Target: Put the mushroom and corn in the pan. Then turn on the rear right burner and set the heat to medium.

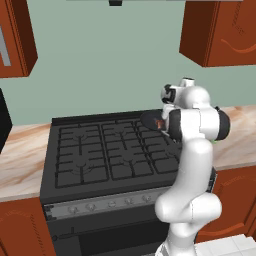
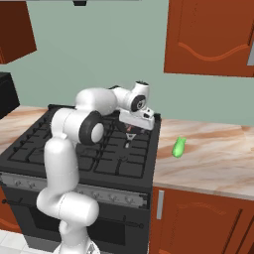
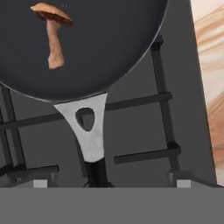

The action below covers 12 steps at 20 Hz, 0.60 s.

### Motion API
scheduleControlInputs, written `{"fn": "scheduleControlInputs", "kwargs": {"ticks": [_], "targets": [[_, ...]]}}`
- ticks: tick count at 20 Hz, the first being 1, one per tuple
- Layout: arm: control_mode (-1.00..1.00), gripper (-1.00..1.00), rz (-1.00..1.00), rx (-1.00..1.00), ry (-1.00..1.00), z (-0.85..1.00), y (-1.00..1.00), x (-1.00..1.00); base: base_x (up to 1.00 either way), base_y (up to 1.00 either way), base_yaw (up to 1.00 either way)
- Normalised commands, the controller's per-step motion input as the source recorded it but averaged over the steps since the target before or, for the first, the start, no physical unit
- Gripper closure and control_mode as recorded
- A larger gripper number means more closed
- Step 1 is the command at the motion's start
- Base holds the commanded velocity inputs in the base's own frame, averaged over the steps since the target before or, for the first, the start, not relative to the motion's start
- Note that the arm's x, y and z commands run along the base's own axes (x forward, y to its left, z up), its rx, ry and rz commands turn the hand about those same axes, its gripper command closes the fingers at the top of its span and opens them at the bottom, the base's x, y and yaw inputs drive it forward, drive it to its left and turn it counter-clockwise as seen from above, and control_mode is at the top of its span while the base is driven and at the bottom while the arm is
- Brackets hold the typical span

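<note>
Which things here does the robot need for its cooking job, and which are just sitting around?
For the job:
mushroom, lying in the pan
corn, on the counter
stove, with its knobs

Just there:
wall cupboards
lower cupboards

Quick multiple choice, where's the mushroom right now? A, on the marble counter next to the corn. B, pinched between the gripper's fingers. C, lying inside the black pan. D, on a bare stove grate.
C: in the hand view the mushroom lies on the dark floor of the pan, with the open gripper above the handle.
</note>
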Motion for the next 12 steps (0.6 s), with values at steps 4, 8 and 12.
{"fn": "scheduleControlInputs", "kwargs": {"ticks": [4, 8, 12], "targets": [[-1.0, -1.0, 0.0, -0.03, -0.08, 0.0, -0.76, -0.29, 0.0, 0.0, 0.0], [-1.0, -1.0, 0.01, 0.0, -0.14, 0.0, -0.84, -0.17, 0.0, 0.0, 0.0], [-1.0, -1.0, 0.02, 0.0, -0.02, -0.01, -0.76, -0.11, 0.0, 0.0, 0.0]]}}
